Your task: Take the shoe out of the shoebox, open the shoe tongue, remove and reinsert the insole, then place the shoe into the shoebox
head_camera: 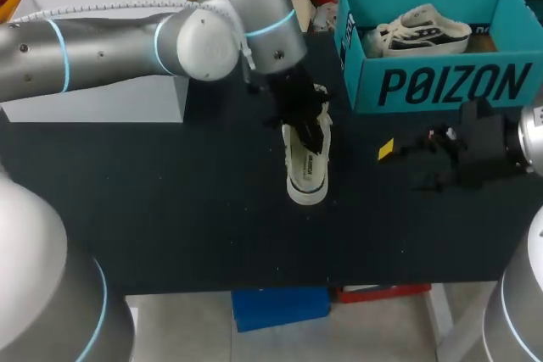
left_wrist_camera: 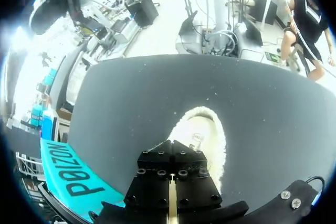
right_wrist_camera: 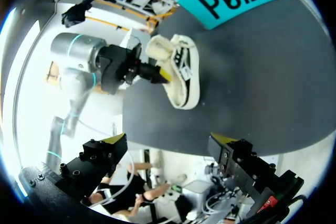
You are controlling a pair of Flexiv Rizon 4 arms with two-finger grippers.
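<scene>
From above, the shoe (head_camera: 307,167) is lying out of the shoebox (head_camera: 441,82) near the middle of the table (head_camera: 170,209), toe pointing at the far edge; the left gripper (head_camera: 301,112) is bearing down on its toe end, probably because the tongue and insole are reached from there; the shoebox is sitting open at the far right corner with a second shoe (head_camera: 420,33) lying inside, and a white box (head_camera: 102,99) is standing at the far left corner; the right gripper (head_camera: 413,163) is hovering near the right edge, well apart from the shoe, likely waiting as a helper.

In the left wrist view the left gripper's (left_wrist_camera: 172,195) fingers are sitting together, with the shoe (left_wrist_camera: 202,135) just under and ahead of them; whether they are pinching the tongue or the insole I cannot tell.

In the right wrist view the right gripper's (right_wrist_camera: 168,140) fingers are standing wide apart, holding nothing; ahead of them the left gripper (right_wrist_camera: 160,74) is poking its yellow tips into the shoe's (right_wrist_camera: 184,80) opening, so I am judging the tongue or insole step to be in hand.
</scene>
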